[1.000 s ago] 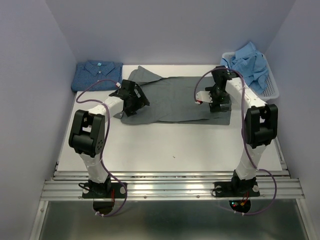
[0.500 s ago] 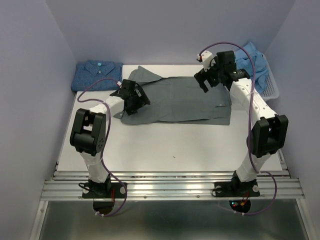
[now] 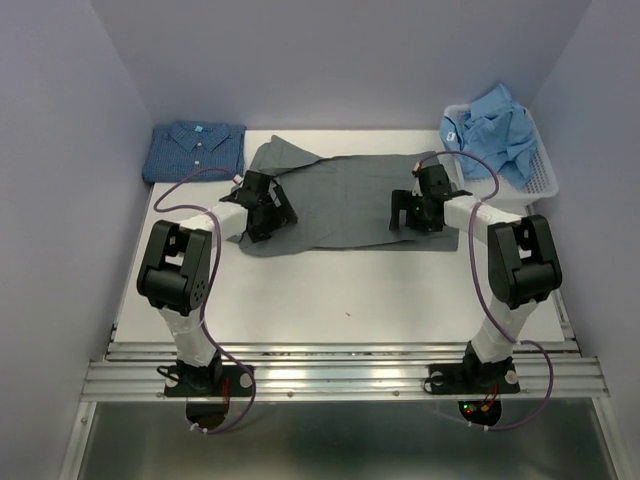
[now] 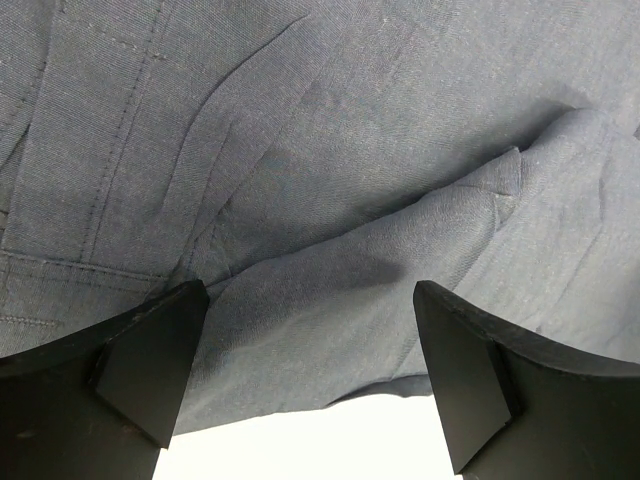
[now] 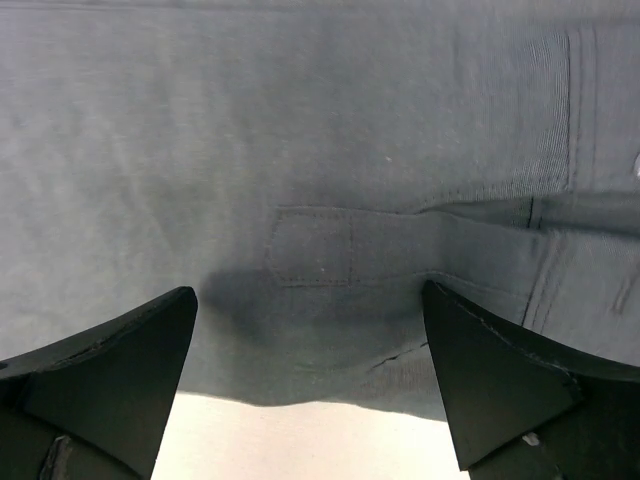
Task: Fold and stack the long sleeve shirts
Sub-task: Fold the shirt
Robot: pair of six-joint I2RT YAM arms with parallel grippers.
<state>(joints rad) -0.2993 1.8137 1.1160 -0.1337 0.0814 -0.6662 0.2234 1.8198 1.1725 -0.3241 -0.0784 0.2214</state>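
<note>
Presently, grey shirt [image 3: 350,195] lies flat mid-counter [image 3: 340,290]. Jaws spread on left pincer [image 4: 305,300] and right pincer [image 5: 308,295], each low over its near hem, white counter showing beyond. Folded dotted shirt [image 3: 195,150] sits far left, collar label [image 3: 198,128] too small to read. Crumpled light-blue shirt [image 3: 500,125] fills basket [image 3: 543,182], far right.

Your grey shirt [image 3: 345,200] lies spread flat across the table [image 3: 330,290] (left end rumpled). The dotted dark blue shirt [image 3: 195,150] sits folded back-left, and the light blue shirt [image 3: 500,125] is crumpled back-right.
</note>
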